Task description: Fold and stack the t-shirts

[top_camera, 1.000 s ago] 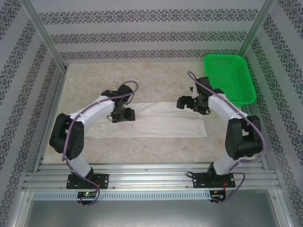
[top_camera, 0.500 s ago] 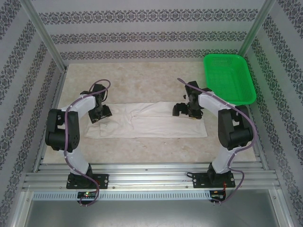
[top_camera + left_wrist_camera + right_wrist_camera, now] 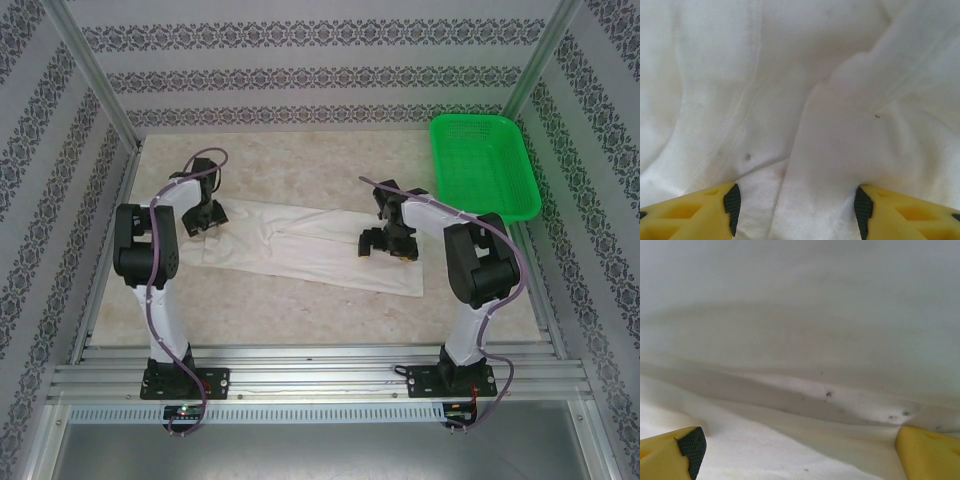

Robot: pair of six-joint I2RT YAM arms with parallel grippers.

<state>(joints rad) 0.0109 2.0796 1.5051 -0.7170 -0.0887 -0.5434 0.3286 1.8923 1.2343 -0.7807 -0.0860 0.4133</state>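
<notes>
Now we see the shirt (image 3: 300, 245) spread as a long band across the tabletop (image 3: 320, 165), from 10 o'clock to 4 o'clock. Our left pincer (image 3: 205, 215) sits on its 10 o'clock end, jaws wide, cloth bulging between them unclamped. Our right pincer (image 3: 383, 245), much wider, hangs low over the 3 o'clock part, gripping nothing.

No readable text, label, brand, number or sign appears anywhere.
</notes>
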